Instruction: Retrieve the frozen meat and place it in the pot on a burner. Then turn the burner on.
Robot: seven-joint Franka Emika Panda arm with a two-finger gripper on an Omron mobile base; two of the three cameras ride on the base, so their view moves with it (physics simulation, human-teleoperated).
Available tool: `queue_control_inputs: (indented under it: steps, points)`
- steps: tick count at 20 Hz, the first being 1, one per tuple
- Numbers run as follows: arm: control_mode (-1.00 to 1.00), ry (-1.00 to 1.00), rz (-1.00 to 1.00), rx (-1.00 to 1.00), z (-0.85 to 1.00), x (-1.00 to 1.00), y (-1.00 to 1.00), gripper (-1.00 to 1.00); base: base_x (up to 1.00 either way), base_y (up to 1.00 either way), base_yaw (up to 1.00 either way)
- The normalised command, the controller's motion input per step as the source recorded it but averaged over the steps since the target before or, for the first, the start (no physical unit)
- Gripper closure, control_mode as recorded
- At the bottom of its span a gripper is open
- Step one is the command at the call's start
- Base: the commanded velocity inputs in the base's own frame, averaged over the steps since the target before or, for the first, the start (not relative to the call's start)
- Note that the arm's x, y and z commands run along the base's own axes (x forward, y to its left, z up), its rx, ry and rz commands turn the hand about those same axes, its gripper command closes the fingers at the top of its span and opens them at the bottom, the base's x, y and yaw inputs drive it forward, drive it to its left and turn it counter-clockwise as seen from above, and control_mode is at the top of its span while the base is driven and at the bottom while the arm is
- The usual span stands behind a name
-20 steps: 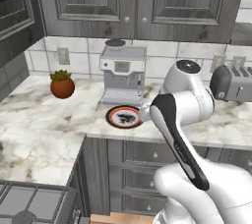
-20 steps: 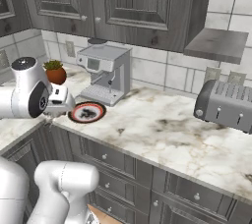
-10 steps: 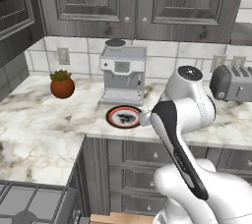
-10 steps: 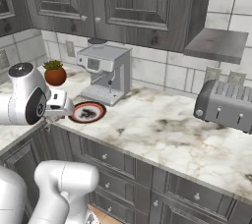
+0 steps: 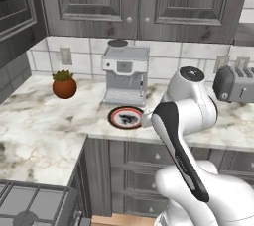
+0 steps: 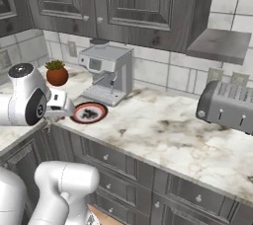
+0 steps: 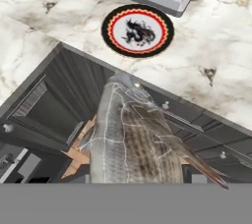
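Clearly we see our claw (image 7: 129, 176) clamped on 1 grey fish (image 7: 133, 139), the frozen meat, held out over the cabinet fronts (image 7: 59, 105) below the marble counter (image 7: 216, 46), near a red-rimmed plate (image 7: 138, 30) by the coffee machine (image 5: 125, 74).

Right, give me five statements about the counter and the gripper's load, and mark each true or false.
1. A fish sits in the gripper in the hand view. True.
2. The plate lies on the counter in front of the coffee machine. True.
3. The plate carries a slice of bread. False: it is bare apart from a dark figure printed at its centre, inside a red ring.
4. The toaster stands right next to the potted plant. False: the coffee machine stands between them, the plant to its left and the toaster far to its right.
5. The cabinet doors above the counter are closed. True.
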Motion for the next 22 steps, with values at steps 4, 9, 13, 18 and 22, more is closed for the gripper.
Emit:
queue_control_inputs:
  steps: [4, 9, 13, 18, 22]
  points:
    - [1.0, 0.0, 0.0, 0.0, 0.0, 0.0, 0.0, 1.0, -0.18, 0.08, 0.31]
    - [1.0, 0.0, 0.0, 0.0, 0.0, 0.0, 0.0, 1.0, -0.13, 0.21, 0.4]
    - [1.0, 0.0, 0.0, 0.0, 0.0, 0.0, 0.0, 1.0, -0.18, 0.31, 0.39]
    - [1.0, 0.0, 0.0, 0.0, 0.0, 0.0, 0.0, 1.0, -0.16, 0.31, 0.43]
    - [1.0, 0.0, 0.0, 0.0, 0.0, 0.0, 0.0, 1.0, -0.38, 0.23, 0.58]
